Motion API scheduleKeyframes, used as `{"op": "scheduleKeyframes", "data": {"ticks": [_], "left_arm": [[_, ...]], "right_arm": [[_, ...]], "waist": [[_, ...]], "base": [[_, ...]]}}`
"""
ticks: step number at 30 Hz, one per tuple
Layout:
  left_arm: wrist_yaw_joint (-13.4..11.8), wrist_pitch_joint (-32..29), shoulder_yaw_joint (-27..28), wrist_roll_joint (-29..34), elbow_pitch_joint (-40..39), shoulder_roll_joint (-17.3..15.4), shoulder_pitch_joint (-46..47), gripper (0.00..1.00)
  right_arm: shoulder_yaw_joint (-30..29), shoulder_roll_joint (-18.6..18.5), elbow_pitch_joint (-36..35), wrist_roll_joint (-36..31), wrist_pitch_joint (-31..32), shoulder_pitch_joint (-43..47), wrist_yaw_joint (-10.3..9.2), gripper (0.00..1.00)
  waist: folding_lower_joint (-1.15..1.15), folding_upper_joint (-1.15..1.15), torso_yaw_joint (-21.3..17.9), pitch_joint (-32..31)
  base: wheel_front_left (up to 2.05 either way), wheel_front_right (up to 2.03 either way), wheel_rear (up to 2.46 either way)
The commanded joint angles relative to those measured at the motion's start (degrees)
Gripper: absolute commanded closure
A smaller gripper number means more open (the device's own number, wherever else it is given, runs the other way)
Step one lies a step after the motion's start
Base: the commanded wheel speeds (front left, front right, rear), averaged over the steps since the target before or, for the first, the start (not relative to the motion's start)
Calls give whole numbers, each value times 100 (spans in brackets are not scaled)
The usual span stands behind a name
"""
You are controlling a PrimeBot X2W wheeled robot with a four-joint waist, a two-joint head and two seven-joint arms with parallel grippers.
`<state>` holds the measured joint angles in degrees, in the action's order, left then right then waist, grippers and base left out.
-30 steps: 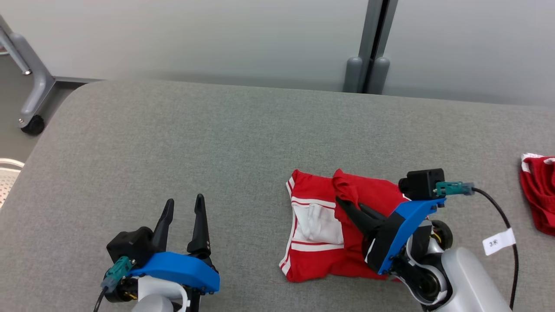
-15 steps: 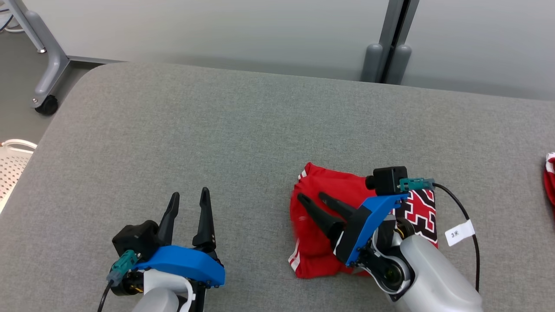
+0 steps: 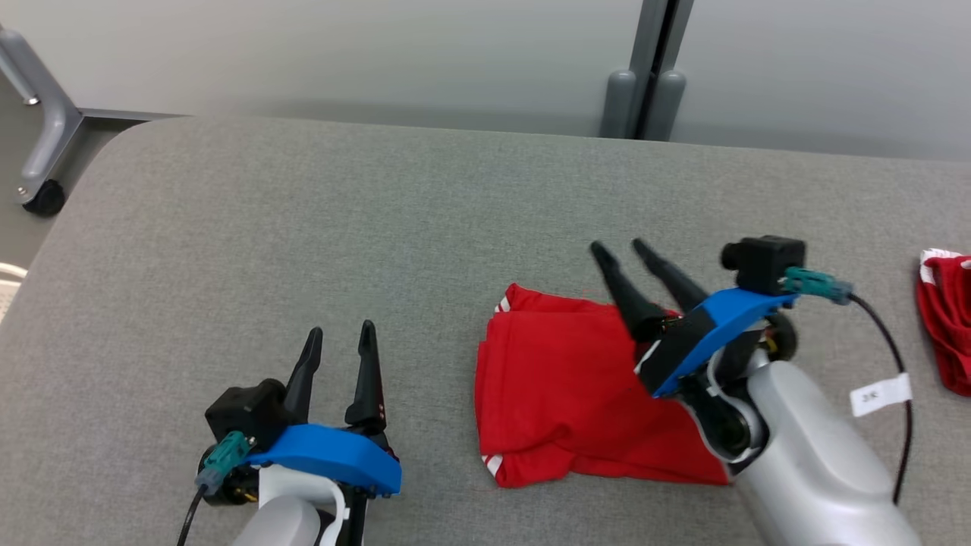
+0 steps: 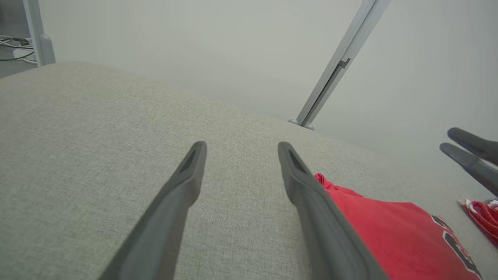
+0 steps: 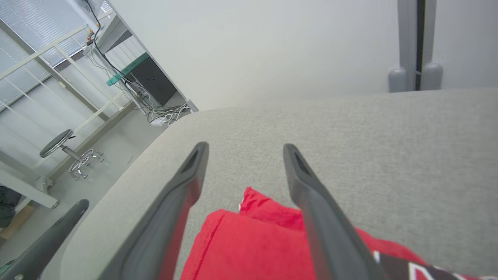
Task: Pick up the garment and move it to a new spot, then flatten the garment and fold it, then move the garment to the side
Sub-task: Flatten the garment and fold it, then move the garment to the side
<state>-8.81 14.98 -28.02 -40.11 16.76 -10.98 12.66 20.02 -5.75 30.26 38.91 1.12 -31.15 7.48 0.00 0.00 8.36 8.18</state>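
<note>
Garment (image 3: 554, 379) folded, below right tool (image 3: 616, 245), jaws spread

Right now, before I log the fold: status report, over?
Status: left pincer open, empty; right pincer open, hovering over far edge of red garment, folded on table. Also second red cloth at table's right edge, apart.

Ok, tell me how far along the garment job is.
Done, it seems: the garment lies folded in a compact red pad on the table. In hand: nothing; the right pincer hangs open over its far edge, the left pincer open and apart. Left: moving it to the side.
</note>
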Motion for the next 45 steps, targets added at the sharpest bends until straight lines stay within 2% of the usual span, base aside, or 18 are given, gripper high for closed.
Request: {"op": "scheduleKeyframes", "data": {"ticks": [1, 8, 11, 15, 21, 25, 28, 33, 45], "left_arm": [[37, 23, -5, 75, 5, 3, 131, 0], [147, 24, -156, 328, 105, 172, 434, 0], [188, 24, -159, 407, 180, 241, 453, 0], [237, 25, -25, 575, 253, 369, 354, 0], [291, 25, 434, 951, 160, 471, -75, 0], [344, 25, 722, 1160, 99, 479, -397, 0], [368, 25, 946, 1242, 78, 485, -602, 0], [468, 25, 1199, 1381, 64, 520, -763, 0], [627, 25, 1331, 1561, 287, 639, -791, 0]], "right_arm": [[-117, -76, -65, -178, -146, 74, 3, 0], [-917, -267, -365, -1322, -951, 547, 3, 0], [-1017, -233, -483, -1671, -1073, 786, 3, 0], [-1343, -86, -736, -2314, -1356, 1268, 3, 0], [-1821, 207, -1110, -2877, -1565, 2068, 3, 0], [-2156, 286, -1408, -2945, -1614, 2490, 3, 0], [-2112, 291, -1463, -2706, -1627, 2690, 3, 0], [-2071, 281, -1409, -2716, -1632, 2796, 3, 0], [-2082, 281, -1160, -2730, -1633, 2795, 3, 0]], "waist": [[0, 0, -45, -27], [0, 0, -203, -163], [0, 0, -261, -226], [0, 0, -387, -370], [0, 0, -503, -591], [0, 0, -555, -651], [0, 0, -608, -704], [0, 0, -646, -723], [0, 0, -632, -789]], "base": [[0, 0, 0], [0, 0, 0], [0, 0, 0], [0, 0, 0], [0, 0, 0], [0, 0, 0], [0, 0, 0], [0, 0, 0], [0, 0, 0]]}}
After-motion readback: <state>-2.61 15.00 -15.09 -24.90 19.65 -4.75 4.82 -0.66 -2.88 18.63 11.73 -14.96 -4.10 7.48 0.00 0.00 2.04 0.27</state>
